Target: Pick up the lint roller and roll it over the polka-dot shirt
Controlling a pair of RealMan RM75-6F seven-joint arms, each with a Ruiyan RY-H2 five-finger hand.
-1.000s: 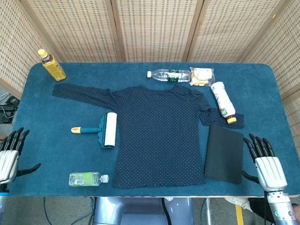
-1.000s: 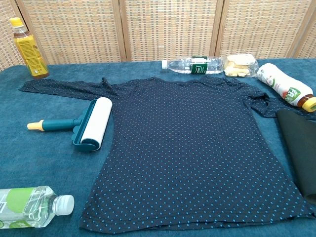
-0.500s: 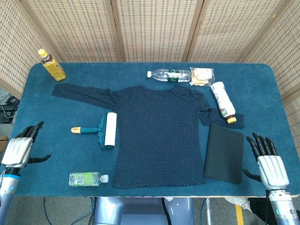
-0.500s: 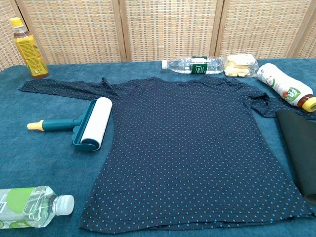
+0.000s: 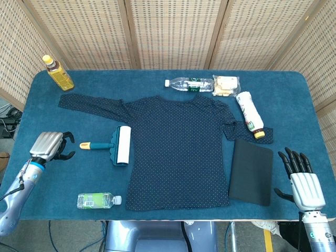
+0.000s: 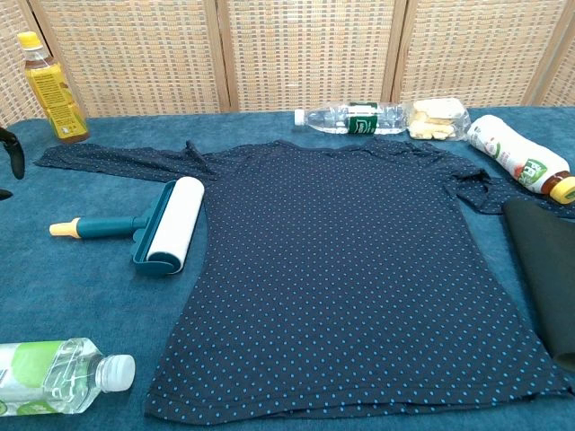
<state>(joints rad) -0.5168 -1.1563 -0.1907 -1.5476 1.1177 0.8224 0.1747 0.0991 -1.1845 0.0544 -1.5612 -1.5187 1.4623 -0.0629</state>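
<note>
Left of the lint roller point(image 5: 116, 146), now near its yellow-tipped handle: left robot hand point(image 5: 48, 145), moved in from the desk point(image 5: 168, 63) edge within the last second, fingers curled downward and apart, holding nothing, not yet touching the handle. Looks like the reach for the pickup, grasp not begun. Lying flat just beside the roller's white drum, to its right: polka-dot shirt point(image 5: 176, 152), spread out, 1 sleeve stretched past the roller's far end. Well to the right of the roller, beyond the shirt and a dark folded cloth point(image 5: 251, 171): right robot hand point(image 5: 303, 184), fingers spread, empty, slightly farther right and farther from the near desk edge than 1 second back. Nearer than the roller, a green-labelled water bottle point(image 5: 98, 200), cut off at the chest view's corner. Only dark fingertips of the left robot hand visible at the chest view's left edge; right robot hand absent from that view. Exact gap between fingers and handle hard to judge.
</note>
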